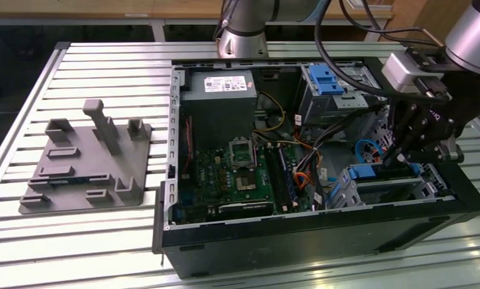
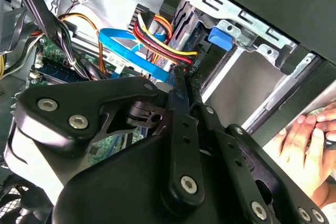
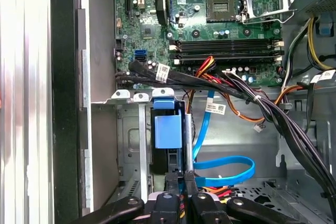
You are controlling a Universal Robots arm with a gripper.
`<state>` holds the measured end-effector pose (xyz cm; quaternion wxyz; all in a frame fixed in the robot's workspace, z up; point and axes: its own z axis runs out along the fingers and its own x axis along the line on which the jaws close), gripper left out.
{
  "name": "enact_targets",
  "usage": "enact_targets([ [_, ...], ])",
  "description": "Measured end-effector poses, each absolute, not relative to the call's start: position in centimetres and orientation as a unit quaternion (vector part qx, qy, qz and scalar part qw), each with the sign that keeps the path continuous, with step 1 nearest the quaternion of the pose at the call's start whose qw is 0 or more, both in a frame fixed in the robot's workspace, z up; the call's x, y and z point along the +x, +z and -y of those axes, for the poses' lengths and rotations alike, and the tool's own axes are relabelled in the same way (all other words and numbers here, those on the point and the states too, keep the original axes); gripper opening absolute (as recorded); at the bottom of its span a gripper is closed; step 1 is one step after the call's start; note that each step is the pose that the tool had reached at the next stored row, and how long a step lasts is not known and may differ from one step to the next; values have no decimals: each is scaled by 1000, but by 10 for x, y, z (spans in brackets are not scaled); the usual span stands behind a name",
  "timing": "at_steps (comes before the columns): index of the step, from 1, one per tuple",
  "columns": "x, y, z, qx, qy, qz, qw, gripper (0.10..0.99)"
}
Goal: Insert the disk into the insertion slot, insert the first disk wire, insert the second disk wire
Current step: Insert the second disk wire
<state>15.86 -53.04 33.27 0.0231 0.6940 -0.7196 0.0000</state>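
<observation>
Inspecting from the gripper (image 3: 178, 179) outward, we find its fingers (image 3: 172, 182) drawn close together in the first wrist view, pinching something thin and dark at the tips; what it is we cannot tell. Just beyond the tips stands the disk (image 3: 168, 129), blue carrier showing, seated on edge in the insertion slot (image 3: 131, 145), the perforated cage at the computer case (image 1: 304, 241) corner nearest the exterior view's right. We judge the disk step done and a wire step in hand.

To do this well, in our judgement, the connector must meet the disk's edge squarely, with a straight push and no twist.

Room is tight. The blue flat cable (image 3: 226, 169) loops just beside the fingers, and the black wire bundle (image 3: 252, 98) crosses between the slot and the motherboard (image 3: 220, 19). The case wall runs close alongside the cage. In the second wrist view a person's hand (image 2: 304, 145) rests outside that wall. Farther off, the grey fixture (image 1: 87, 162) sits on the slatted surface (image 1: 79, 241), well apart.
</observation>
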Motion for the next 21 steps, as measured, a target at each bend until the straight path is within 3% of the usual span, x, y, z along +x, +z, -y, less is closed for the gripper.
enact_targets([
  [8,157,328,533,699,0,715,22,169],
  [10,155,328,533,699,0,715,23,290],
  [11,154,330,533,699,1,715,23,290],
  [12,153,331,533,699,1,715,22,353],
  [17,152,348,530,699,2,715,21,353],
  [20,148,359,526,699,2,715,21,275],
  [21,146,363,525,699,3,715,20,212],
])
